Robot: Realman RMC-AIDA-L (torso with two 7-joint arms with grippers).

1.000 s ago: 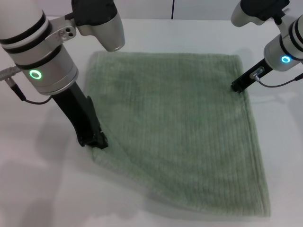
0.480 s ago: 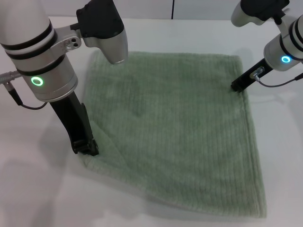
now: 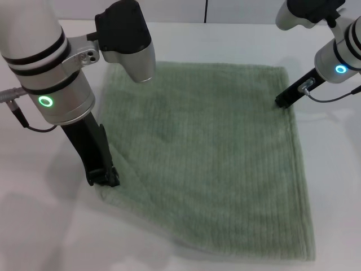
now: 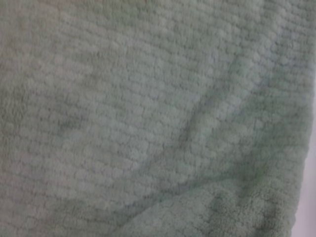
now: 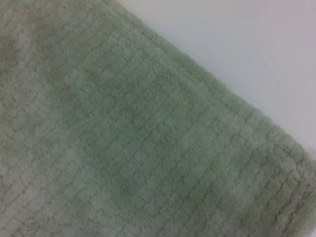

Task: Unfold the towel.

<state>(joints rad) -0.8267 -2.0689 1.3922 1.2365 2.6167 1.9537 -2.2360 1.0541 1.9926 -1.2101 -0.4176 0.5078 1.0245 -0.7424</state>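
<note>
Near edge: the towel (image 3: 208,164) lies spread on the white counter (image 3: 45,226), its near hem running along the bottom of the head view to the near right corner, with a slight shadow beneath the near left stretch of the edge.
Towel: pale sage-green terry with fine ribbed stripes, roughly square, one layer showing, much wider than either gripper; it covers the middle and right of the counter.
Left gripper: the left gripper (image 3: 104,178) is down at the towel's near left corner, its black tip touching the cloth where a small fold or crease runs off diagonally; whether it is apart, together or clamped on the cloth I cannot tell.
Left wrist view: filled with green terry (image 4: 148,113), a soft crease crossing it and a hemmed edge beside a sliver of white counter.
Middle: the cloth lies mostly flat, with faint ripples only.
Right gripper: the right gripper (image 3: 281,103) is at the towel's far right corner, its black tip touching the right hem; its fingers cannot be made out, so I cannot tell its state.
Right wrist view: green terry (image 5: 123,148) with a straight edge against bare white counter (image 5: 237,49).
Far edge: the far hem runs straight between the two arms.
</note>
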